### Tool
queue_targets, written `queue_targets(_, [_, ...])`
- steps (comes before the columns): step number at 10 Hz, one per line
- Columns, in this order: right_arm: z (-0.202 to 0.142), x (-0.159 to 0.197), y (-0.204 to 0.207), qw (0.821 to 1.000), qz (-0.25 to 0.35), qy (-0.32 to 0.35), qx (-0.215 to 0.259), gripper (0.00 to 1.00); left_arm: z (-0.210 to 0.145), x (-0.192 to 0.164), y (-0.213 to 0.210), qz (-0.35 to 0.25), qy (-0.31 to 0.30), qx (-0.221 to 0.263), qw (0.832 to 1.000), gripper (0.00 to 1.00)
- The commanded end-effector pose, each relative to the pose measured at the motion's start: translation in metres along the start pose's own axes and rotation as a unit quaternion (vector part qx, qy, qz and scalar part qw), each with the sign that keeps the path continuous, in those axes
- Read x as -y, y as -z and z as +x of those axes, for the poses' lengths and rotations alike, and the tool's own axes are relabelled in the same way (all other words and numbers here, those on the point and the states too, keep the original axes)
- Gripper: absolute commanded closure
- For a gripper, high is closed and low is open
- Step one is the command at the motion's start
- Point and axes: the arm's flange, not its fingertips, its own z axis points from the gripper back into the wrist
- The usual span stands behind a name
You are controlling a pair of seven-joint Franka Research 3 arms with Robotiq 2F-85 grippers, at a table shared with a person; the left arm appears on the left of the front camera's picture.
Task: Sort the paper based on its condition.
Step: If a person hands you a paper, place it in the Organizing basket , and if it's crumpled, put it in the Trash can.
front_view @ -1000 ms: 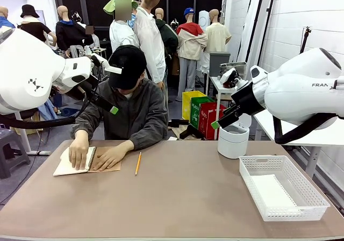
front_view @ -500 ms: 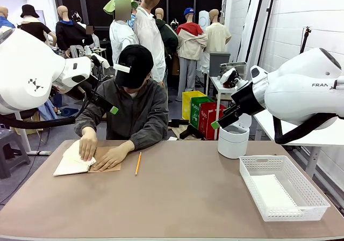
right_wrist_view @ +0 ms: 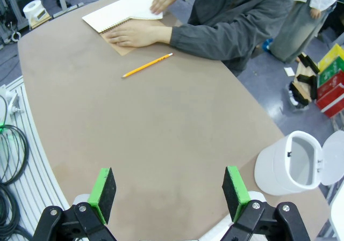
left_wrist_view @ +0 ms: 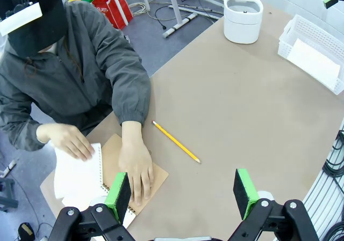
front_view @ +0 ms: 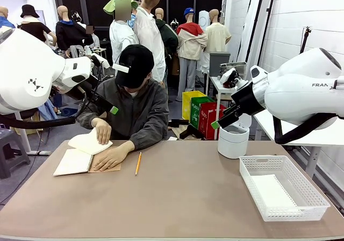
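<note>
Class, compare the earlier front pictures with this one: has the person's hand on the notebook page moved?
Yes. The hand has risen off the notebook, lifting a page up and towards the pencil.

Wide-open right tool [right_wrist_view: 169, 195] above bare table [right_wrist_view: 161, 123]

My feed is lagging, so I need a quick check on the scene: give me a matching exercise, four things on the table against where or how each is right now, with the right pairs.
Things:
1. pencil
2. white basket
3. white bin
4. notebook

States:
A. lid flipped up, standing at the far edge of the table
B. lying alone on bare table, just right of the person's flat hand
C. holds a flat white sheet, at the near right
D. open, a page being lifted by the person's other hand

Pairs: 1-B, 2-C, 3-A, 4-D
</note>
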Motion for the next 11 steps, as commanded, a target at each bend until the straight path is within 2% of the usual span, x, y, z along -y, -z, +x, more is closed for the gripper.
queue_targets(1, [-0.0014,0.0013,0.0018,1.000,0.006,0.002,0.002,0.00,-0.0004,0.0002,-0.0001,0.001,-0.007,-0.001,1.000,0.00])
queue_targets(11, [-0.0014,0.0013,0.0018,1.000,0.006,0.002,0.002,0.00,-0.0004,0.0002,-0.0001,0.001,-0.007,-0.001,1.000,0.00])
